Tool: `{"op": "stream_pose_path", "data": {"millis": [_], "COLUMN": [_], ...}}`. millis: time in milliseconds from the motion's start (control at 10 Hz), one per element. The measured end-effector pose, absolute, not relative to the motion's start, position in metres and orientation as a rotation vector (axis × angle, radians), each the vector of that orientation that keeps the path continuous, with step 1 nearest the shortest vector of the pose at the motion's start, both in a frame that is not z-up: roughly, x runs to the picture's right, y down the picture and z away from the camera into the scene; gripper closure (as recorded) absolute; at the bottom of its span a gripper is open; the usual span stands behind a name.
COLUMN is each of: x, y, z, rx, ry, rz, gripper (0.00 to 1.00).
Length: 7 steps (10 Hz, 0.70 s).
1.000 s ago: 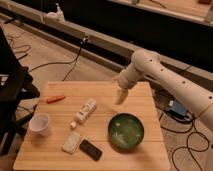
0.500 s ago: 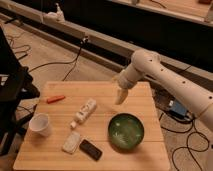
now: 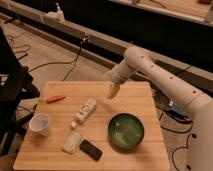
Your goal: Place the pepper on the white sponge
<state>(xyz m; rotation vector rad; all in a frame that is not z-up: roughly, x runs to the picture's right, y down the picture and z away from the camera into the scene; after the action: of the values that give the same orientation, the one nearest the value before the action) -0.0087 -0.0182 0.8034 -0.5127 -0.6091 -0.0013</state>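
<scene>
**A:** Where is the claw?

**B:** The claw hangs over the upper middle of the wooden desk, pointing down. It sits at the end of a white arm that comes in from the right side of the frame. Its fingers are apart.

**A:** And the pepper?

**B:** The pepper lies flat near the desk's upper left corner, well apart from the claw and with bare wood all round it.

**A:** The white sponge?

**B:** The white sponge lies flat toward the lower left of the desk, well apart from the pepper. A black flat rectangle lies just beside it on the right. A white cup stands upright up and to its left.

**A:** Anything between them?

**B:** A white bottle-like object lies on its side near the middle, tilted, with its lower end close above the sponge. A green bowl stands lower right of centre, below the claw in the frame.
</scene>
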Motion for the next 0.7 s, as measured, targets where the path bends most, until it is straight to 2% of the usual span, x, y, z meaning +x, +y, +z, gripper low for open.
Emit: {"op": "stream_pose_path", "data": {"millis": [500, 700], "x": [-0.14, -0.138], "y": [-0.047, -0.047], "z": [0.803, 0.804], "rx": [-0.46, -0.46], "ry": [-0.777, -0.776], "rz": [-0.117, -0.114], "gripper": [0.2, 0.2]}}
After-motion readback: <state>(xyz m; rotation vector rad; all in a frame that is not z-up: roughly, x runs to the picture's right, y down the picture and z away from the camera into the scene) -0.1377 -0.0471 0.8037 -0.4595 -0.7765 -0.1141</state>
